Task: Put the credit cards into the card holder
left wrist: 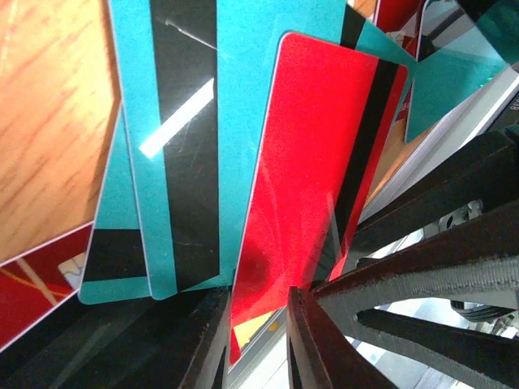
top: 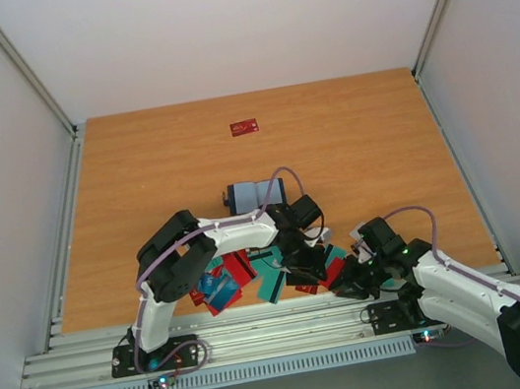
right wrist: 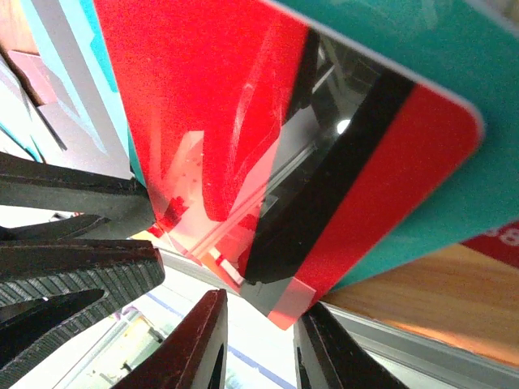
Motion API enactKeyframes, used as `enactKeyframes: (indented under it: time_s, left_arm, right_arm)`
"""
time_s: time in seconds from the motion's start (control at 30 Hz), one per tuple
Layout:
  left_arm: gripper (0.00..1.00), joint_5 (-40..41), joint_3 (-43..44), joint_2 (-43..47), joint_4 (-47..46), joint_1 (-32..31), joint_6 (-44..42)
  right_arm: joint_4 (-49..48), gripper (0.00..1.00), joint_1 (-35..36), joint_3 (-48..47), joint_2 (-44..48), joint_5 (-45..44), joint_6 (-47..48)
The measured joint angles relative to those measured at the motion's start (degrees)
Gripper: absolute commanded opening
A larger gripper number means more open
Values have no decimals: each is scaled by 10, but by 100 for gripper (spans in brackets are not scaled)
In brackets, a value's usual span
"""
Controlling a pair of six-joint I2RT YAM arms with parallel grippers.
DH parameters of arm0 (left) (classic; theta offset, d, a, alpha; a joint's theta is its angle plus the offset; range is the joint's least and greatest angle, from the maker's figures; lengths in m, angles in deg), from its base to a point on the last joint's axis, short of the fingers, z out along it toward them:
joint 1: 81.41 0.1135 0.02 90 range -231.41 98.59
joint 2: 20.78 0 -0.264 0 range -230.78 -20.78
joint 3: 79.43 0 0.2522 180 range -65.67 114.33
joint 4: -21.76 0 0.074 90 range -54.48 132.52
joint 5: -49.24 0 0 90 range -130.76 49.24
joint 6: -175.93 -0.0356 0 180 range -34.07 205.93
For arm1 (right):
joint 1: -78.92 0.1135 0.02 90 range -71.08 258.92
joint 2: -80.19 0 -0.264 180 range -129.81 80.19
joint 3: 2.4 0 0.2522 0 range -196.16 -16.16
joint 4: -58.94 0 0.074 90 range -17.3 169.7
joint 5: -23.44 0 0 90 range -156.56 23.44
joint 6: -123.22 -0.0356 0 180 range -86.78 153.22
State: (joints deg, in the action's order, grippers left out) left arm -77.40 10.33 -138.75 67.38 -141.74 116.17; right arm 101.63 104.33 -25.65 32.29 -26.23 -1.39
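Red striped card [left wrist: 300,162] is lying between narrowly parted jaws of left gripper [left wrist: 258,296] and right gripper [right wrist: 263,304]; clamping cannot be told. Card holder [top: 255,193] is sitting frame centre, credit cards [top: 271,282] heaping below. Upper card [top: 244,127] is showing lettering too small to read.

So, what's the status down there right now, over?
Left tool, right tool both down in the credit cards at near edge, grip unclear. Card holder apart, farther back. Stray red card beyond it, not blocking.
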Motion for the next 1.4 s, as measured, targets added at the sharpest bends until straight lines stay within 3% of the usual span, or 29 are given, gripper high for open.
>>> enactKeyframes:
  time_s: [0.7, 1.1, 1.4]
  left_arm:
    - [20, -42, 0, -13, -19, 0, 14]
    - [20, -63, 0, -25, -47, -5, 26]
    - [19, -63, 0, -25, -47, -5, 26]
  right_arm:
    - [102, 24, -1, -53, 11, -37, 41]
    - [89, 22, -1, -81, -6, -21, 75]
    - [108, 8, -1, -103, -35, -26, 104]
